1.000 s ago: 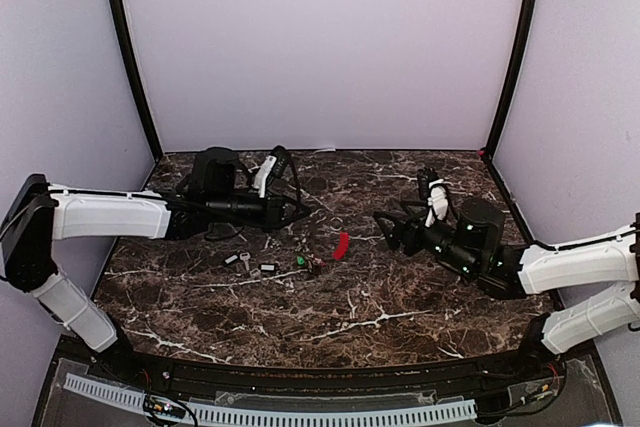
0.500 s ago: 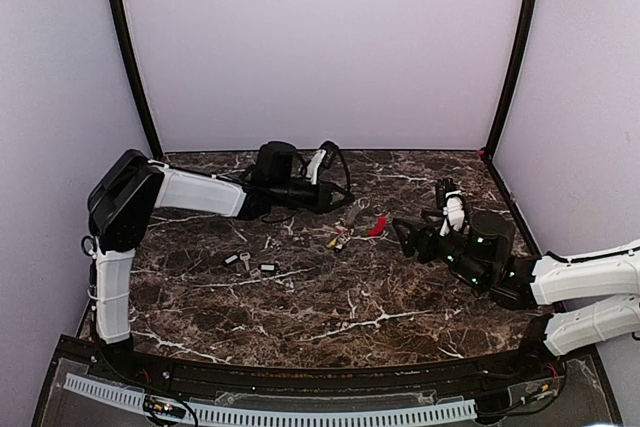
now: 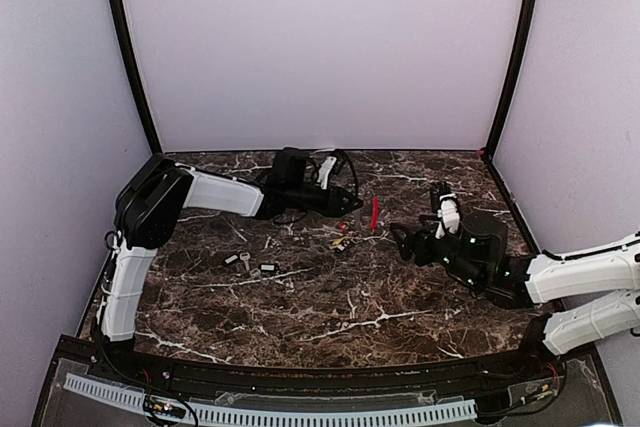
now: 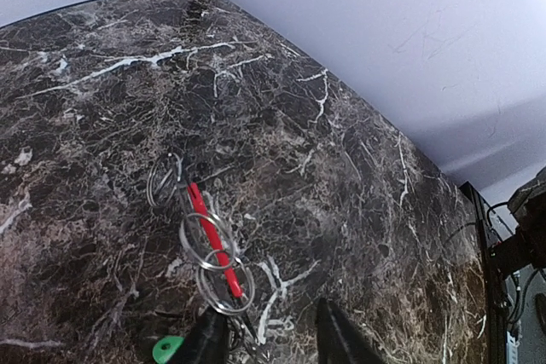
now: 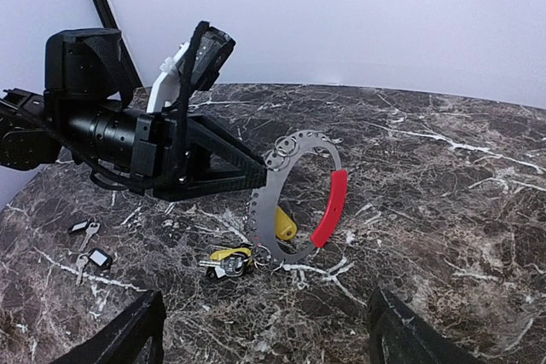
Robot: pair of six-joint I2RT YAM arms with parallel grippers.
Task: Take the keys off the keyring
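— Left gripper (image 4: 268, 317) first: fingers part-way apart, bare marble in the gap, nothing pinched.
— And the keyring (image 5: 263, 210)?
— Standing on edge right at the fingertips, its red segment on the side away from them. From overhead that's three o'clock of the gripper.
— The keys (image 5: 226, 260)?
— A yellow-headed bunch on the table (image 3: 400, 297), six o'clock of the ring. Two loose keys (image 3: 250, 264) lie out at eight o'clock.
— Right gripper (image 5: 266, 304)?
— Spread wide, holding nothing — four o'clock of the ring, near but apart.

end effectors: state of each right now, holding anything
Left end effector: open, the keyring stands upright at its tip, not clamped.
Right end effector: open, holding nothing.
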